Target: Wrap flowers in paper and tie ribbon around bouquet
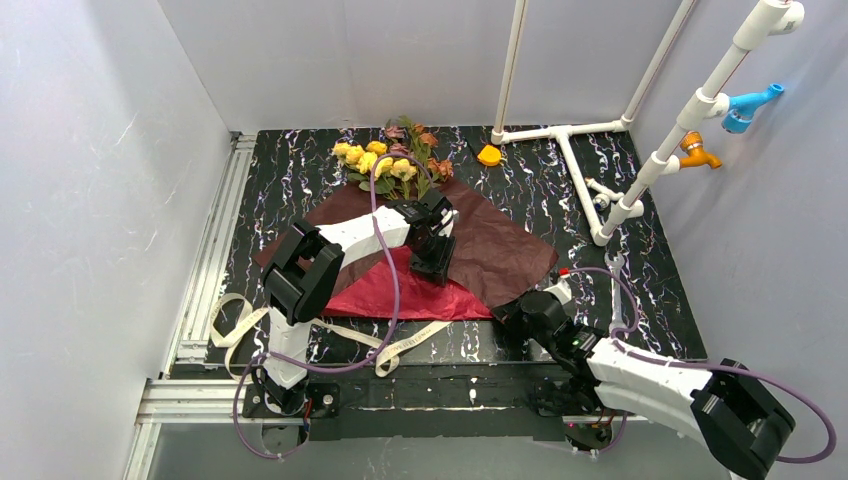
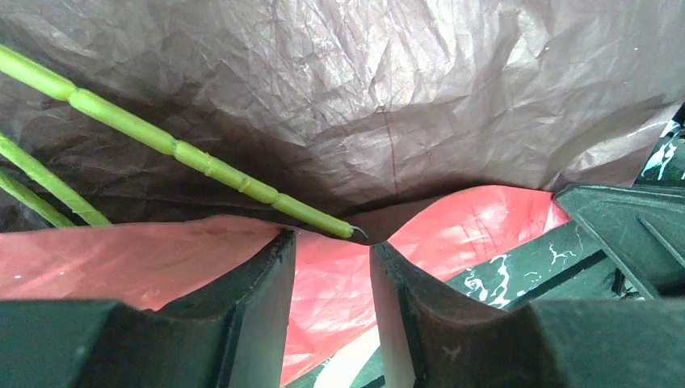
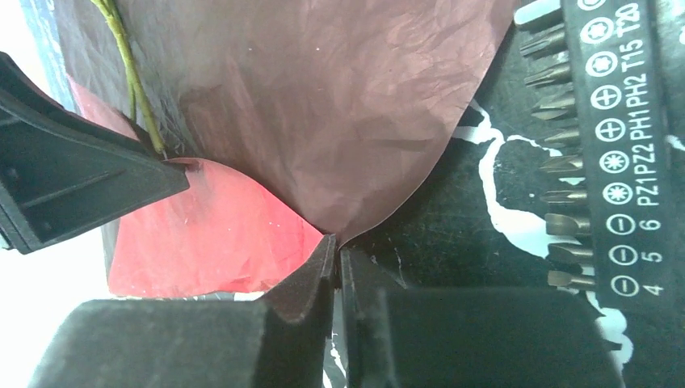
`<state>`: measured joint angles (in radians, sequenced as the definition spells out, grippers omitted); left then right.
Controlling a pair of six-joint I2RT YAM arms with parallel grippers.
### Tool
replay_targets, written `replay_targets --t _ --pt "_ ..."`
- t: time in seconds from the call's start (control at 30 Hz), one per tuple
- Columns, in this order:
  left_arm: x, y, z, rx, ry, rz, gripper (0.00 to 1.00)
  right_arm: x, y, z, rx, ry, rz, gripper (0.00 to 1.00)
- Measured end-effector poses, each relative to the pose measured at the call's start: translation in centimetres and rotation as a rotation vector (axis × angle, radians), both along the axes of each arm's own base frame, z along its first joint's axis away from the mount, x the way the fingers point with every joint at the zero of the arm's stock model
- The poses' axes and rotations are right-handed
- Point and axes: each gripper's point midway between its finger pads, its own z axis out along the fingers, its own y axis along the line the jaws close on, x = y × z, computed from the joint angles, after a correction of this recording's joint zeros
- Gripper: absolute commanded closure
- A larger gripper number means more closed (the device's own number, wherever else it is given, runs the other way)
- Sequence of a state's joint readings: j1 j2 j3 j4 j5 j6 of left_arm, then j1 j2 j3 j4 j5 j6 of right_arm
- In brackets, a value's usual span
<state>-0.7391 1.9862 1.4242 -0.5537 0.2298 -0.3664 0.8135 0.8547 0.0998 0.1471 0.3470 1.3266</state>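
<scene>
We have the right gripper (image 3: 335, 249) at the near right corner of the paper (image 3: 323, 97), its jaws drawn almost together with the corner's tip pinched between them. The left gripper (image 2: 327, 271) stands over the middle of the sheet, where the bright red side is turned up. Its jaws are apart with a plain gap, and the cut end of one stem (image 2: 186, 153) lies right at that gap. We cannot tell whether its fingers (image 2: 258, 275) press the sheet down. The flowers (image 1: 385, 160) lie far of centre, blooms past the sheet's far edge, stems running near. We judge the step to be folding this corner over the stems. We should lift the corner only a little, then sweep it left and far in a low arc, since the thin crinkled sheet could tear or slip from so small a pinch. The left gripper should anchor the stem ends so the flowers do not drag. The ribbon (image 1: 415, 338) lies near of the sheet, for later.
</scene>
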Motion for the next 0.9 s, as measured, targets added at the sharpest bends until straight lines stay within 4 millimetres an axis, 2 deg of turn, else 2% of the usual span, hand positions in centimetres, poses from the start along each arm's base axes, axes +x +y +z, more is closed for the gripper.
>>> replay_targets --t 0.07,0.27,0.37,0.47,0.6,0.7,0.8,0.9 --pt "0.0 0.0 0.0 0.000 0.001 0.000 0.63 0.0 -0.1 -0.2 -0.018 -0.003 0.007 0.99" --pt "-0.2 0.2 0.8 -0.002 -0.001 0.004 0.62 0.1 -0.1 -0.1 -0.080 -0.019 0.051 0.99" --pt "-0.4 0.2 2.4 -0.020 -0.019 0.015 0.63 0.2 -0.2 0.4 -0.122 -0.023 0.072 0.99" --pt "-0.8 0.0 4.4 -0.050 -0.045 0.019 0.63 0.6 -0.2 1.7 -0.145 -0.046 0.084 0.99" --pt "-2.4 -0.4 6.3 -0.082 -0.059 0.017 0.64 1.0 0.0 3.1 -0.158 -0.073 0.097 0.99" --pt "-3.6 -0.7 6.0 -0.073 -0.046 0.007 0.66 0.9 -0.1 3.2 -0.174 -0.071 0.105 0.99" --pt "-4.6 -0.6 4.6 -0.038 -0.021 0.000 0.67 0.9 -0.2 3.2 -0.192 -0.065 0.113 0.99" --pt "-4.5 -0.3 2.9 0.003 -0.008 0.004 0.68 0.9 -0.2 3.5 -0.209 -0.064 0.123 0.99"
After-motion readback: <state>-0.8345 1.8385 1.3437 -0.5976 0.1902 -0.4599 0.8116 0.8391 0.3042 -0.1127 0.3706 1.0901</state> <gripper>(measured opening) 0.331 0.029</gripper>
